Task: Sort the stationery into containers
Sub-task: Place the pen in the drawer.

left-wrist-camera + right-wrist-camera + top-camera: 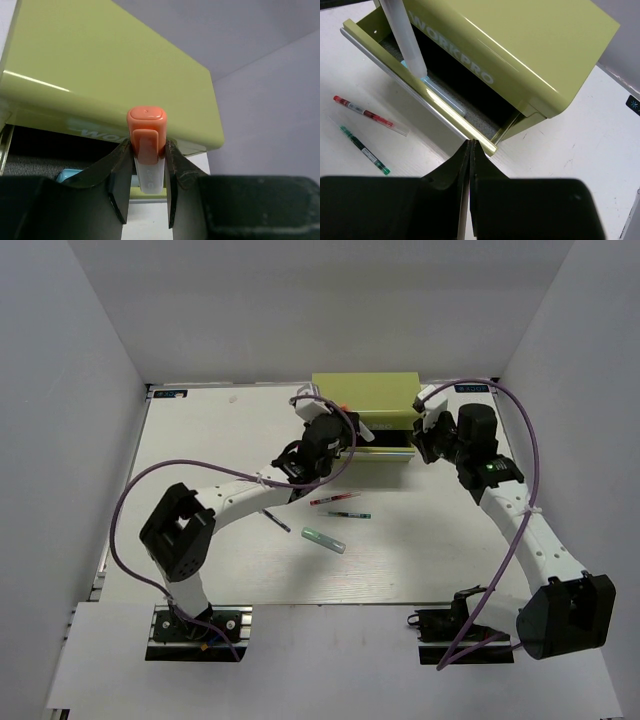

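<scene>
The olive-green tool chest (365, 392) stands at the back with its drawer (445, 107) pulled open. My left gripper (146, 165) is shut on the orange-capped marker (146, 145) and holds it upright over the open drawer; its pale body also shows in the right wrist view (405, 35). A light-blue marker (67, 175) lies in the drawer. My right gripper (470, 145) is shut and empty, just off the drawer's right front corner. On the table lie a red pen (335, 500), a green pen (350, 514), a chunky green-ended marker (324, 540) and a dark-tipped pen (277, 521).
The red pen (362, 111) and green pen (364, 149) lie in front of the drawer, left of my right gripper. White walls close in the table on three sides. The left arm (240, 490) reaches across the table's left half.
</scene>
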You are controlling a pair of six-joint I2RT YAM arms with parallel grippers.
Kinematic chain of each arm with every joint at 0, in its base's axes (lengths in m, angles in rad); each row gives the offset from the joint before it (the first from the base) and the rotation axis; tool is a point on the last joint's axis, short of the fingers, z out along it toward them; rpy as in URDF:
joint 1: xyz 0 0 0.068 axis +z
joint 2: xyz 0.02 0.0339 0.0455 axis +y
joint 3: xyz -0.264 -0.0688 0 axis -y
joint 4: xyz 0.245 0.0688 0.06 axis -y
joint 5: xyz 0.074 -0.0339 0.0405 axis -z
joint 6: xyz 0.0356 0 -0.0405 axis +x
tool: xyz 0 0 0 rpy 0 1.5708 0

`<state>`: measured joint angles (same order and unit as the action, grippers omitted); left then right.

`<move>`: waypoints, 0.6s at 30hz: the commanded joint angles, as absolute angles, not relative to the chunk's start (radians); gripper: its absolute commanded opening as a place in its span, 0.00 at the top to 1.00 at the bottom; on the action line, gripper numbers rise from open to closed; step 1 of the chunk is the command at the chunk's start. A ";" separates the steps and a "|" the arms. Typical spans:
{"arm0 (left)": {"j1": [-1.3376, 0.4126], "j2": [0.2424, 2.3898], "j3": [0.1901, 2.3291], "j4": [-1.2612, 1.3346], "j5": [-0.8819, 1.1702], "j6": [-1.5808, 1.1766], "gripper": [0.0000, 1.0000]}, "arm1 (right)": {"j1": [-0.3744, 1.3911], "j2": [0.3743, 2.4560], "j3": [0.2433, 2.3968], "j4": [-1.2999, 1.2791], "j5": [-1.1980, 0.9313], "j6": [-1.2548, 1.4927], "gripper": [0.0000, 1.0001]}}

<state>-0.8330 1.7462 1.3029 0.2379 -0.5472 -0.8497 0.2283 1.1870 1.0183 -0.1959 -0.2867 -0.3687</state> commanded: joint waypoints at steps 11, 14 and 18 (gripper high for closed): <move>-0.830 1.836 1.201 0.623 -0.624 -0.881 1.00 | 0.180 1.143 0.991 -0.132 -0.304 -0.359 0.96; -0.830 1.845 1.192 0.623 -0.615 -0.858 1.00 | 0.173 1.141 0.991 -0.136 -0.308 -0.362 0.96; -0.830 1.845 1.180 0.604 -0.615 -0.857 1.00 | 0.164 1.149 0.994 -0.136 -0.325 -0.367 0.84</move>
<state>-0.8330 1.8610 1.1942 0.5793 -0.6067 -0.8719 0.1726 1.1671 0.9981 -0.1761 -0.2993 -0.3695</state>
